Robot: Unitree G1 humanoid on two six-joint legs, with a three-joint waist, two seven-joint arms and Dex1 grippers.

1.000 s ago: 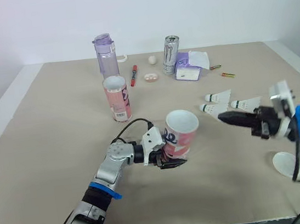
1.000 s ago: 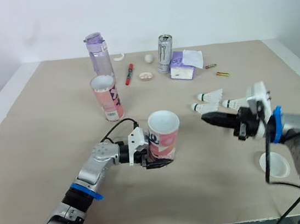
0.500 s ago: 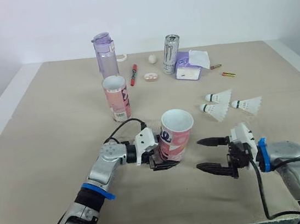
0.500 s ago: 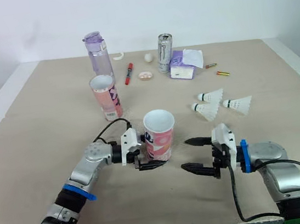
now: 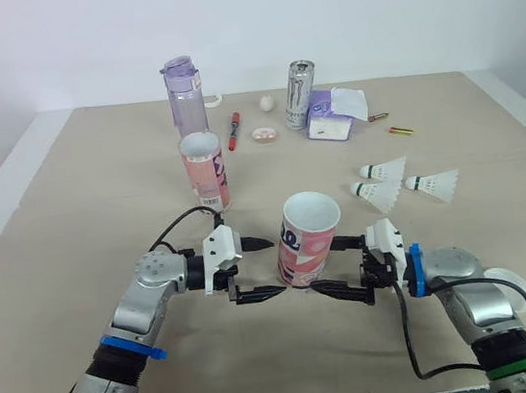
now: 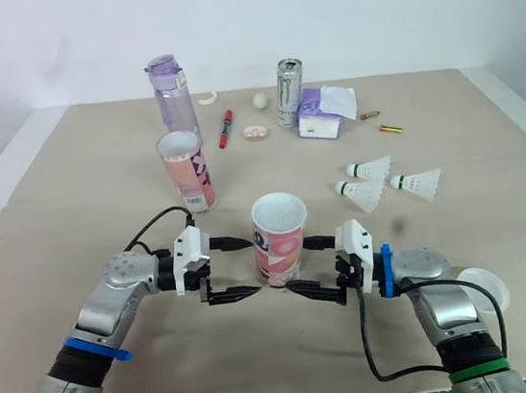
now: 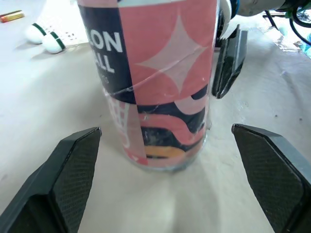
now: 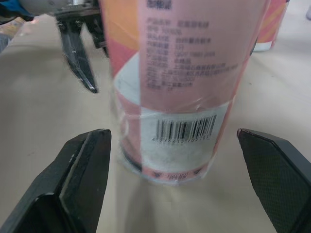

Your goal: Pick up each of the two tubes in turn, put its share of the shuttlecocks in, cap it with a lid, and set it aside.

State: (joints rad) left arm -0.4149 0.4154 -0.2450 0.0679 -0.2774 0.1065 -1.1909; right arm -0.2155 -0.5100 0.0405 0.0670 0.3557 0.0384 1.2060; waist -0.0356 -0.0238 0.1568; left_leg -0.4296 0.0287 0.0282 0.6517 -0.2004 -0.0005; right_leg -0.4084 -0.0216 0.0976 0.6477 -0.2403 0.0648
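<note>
near tube (image 5: pixel 307 239) stands straight up on the table (image 5: pixel 74 231), mouth up, about in the middle btw the two arms. left gripper (image 5: pixel 265 268) is at one side of it w/ its fingers wide apart. right gripper (image 5: pixel 342 266) is at the other side, fingers apart too. so nobody is squeezing the tube, it just stands on its own. in the wrist views it sits just past the finger tips, lined up w/ the gap.

my guess why: the 2 grippers face each other like this so either one can close on the tube w/o pushing it over. a tall light tube prob tips easy.

mouth up makes sense, that's how the shuttlecocks (image 5: pixel 383 170) have to go in. 3 of them lie on their sides, well apart from the tube, on the robot's right. far tube (image 5: pixel 206 172) is open too and stands back near the purple bottle (image 5: pixel 185 95), out of the way. a white lid (image 6: pixel 489 291) lies flat by the table edge on the right.

hard to see:
- can't look down to the bottom of either tube, so can't tell if anything is inside.
- lid is part hidden behind the right arm.
- both wrist views cut off the tube's top.
- the low finger tips look v. close to the tube's foot, can't tell if they touch.
</note>
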